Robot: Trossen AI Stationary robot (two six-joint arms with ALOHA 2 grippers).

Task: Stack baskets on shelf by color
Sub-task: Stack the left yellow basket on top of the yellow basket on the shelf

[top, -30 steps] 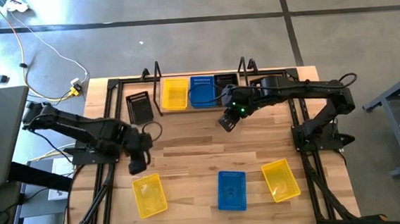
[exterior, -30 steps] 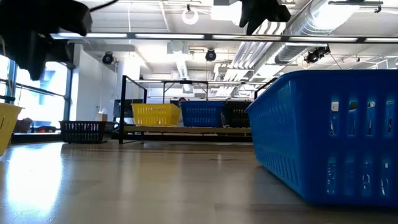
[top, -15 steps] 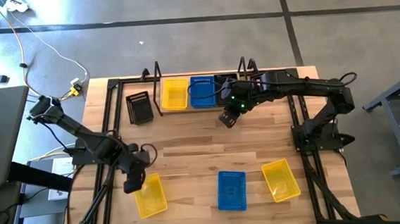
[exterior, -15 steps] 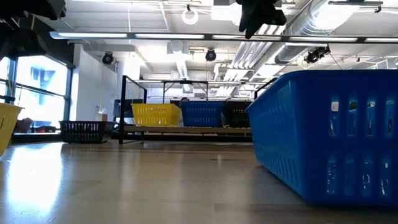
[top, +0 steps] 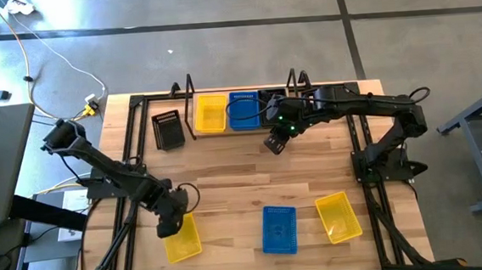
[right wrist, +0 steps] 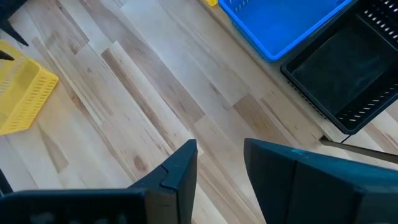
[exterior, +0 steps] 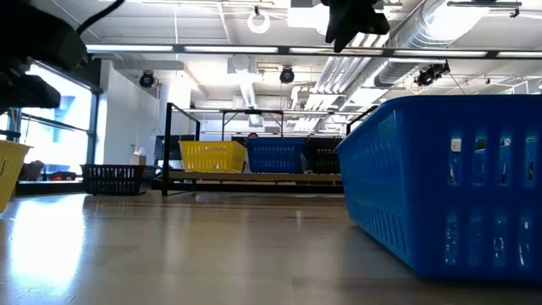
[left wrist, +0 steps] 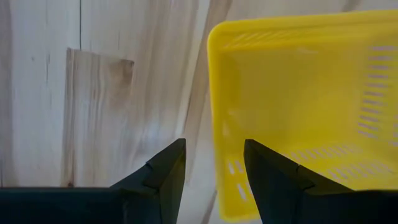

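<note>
Baskets: note the yellow basket (top: 180, 235) at the bench's front-left corner, with the left gripper (top: 169, 227) parted and empty over its rim. Find the right gripper (top: 274, 143) parted, empty, beside the shelf (top: 197, 135).

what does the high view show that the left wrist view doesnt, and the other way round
Only the high view shows the shelf holding yellow, blue and black baskets, a black basket beside it, the near blue basket, the near-right yellow basket, and the right hand in front of the shelf.

Only the left wrist view shows the left hand open, its fingers astride the near-left yellow basket's rim, one finger inside and one outside.

Both show that yellow basket, the left hand and the wooden tabletop.
</note>
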